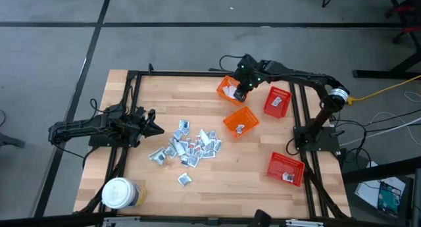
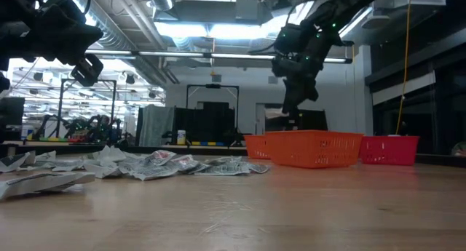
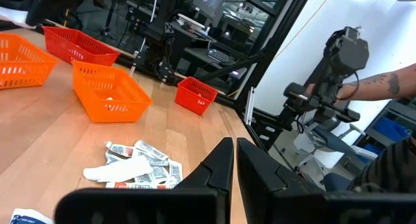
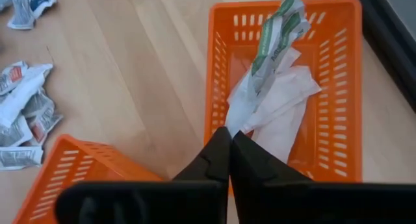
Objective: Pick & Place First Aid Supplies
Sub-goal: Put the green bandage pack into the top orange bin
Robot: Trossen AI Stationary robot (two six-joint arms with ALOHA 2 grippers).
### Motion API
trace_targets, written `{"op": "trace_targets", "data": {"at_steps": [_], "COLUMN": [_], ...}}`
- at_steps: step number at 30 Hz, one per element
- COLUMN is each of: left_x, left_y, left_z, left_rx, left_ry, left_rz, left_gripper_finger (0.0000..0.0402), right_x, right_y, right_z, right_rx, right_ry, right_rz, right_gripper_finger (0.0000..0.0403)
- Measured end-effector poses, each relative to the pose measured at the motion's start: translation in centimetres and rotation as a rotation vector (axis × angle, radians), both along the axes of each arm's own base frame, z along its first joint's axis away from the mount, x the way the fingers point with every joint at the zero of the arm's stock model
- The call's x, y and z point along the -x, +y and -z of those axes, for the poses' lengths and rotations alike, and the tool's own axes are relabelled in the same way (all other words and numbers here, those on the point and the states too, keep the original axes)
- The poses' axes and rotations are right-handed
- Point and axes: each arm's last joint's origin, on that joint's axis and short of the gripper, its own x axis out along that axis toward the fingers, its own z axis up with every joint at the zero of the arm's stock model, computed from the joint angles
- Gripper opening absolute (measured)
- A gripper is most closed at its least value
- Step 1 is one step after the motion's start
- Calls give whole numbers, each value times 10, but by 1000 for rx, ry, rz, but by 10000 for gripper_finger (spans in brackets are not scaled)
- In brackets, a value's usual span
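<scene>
Several silvery-white first aid sachets (image 1: pixel 187 145) lie in a loose pile on the middle of the wooden table. My right gripper (image 1: pixel 239 94) hangs above the far orange basket (image 1: pixel 223 86), shut on a white and green sachet (image 4: pixel 276 39). More white packets (image 4: pixel 286 113) lie on that basket's floor. My left gripper (image 1: pixel 152 127) waits shut and level at the table's left side, touching nothing. My right gripper pinches the sachet's near end (image 4: pixel 242 113) between its two fingertips. The fingers slant down from above. The sachet stretches away from the tips over the basket's inside, lifted clear of the packets below it.
A second orange basket (image 1: pixel 241 120) stands near the pile. One red basket (image 1: pixel 277 102) sits at the far right and another (image 1: pixel 287 168) at the near right. A white-lidded jar (image 1: pixel 118 193) stands at the near left. A person's arm (image 3: pixel 383 81) shows beyond the table.
</scene>
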Motion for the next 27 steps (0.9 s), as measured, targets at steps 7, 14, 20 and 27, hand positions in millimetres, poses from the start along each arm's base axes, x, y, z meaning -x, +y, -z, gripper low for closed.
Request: {"op": "trace_targets", "data": {"at_steps": [7,14,20,27], "left_x": [0,0,0,0], "left_y": [0,0,0,0], "left_z": [0,0,0,0], "left_rx": [0,0,0,0], "left_ry": [0,0,0,0], "left_rz": [0,0,1,0], "left_gripper_finger": [16,15,16,15], "right_x": [-1,1,2,-16], "right_y": [1,4,15,48], "right_z": [1,2,4,3], "right_rx": [-6,-61,-110,-71], "right_ry": [0,6,44,55], "right_rz": [3,-8,-103,-266], "right_gripper_finger": [34,95,154,163]}}
